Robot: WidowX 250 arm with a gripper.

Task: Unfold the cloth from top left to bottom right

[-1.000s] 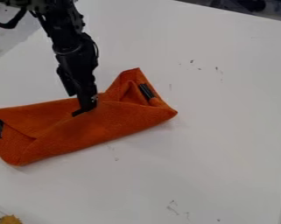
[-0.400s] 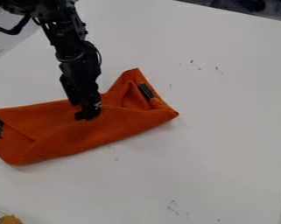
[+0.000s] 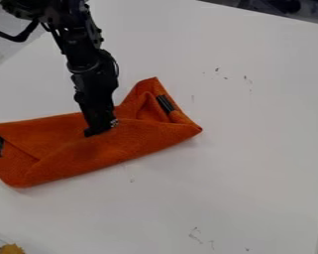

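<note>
My gripper (image 3: 100, 130) points down onto the middle of the orange cloth (image 3: 111, 146), its tip against the fabric near the upper fold. Whether it holds any of the fabric cannot be made out. The cloth lies folded in a long band from the left edge to the centre, with one corner pointing up at its right end. A black patch marks that right end and another the left end.
The white table (image 3: 254, 124) carries small dark marks at the upper right and near the bottom. At the lower left corner lies a yellowish object (image 3: 12, 249) with a thin rod.
My gripper has moved slightly right and down, and its tip now sits lower on the cloth. The cloth has barely shifted.
</note>
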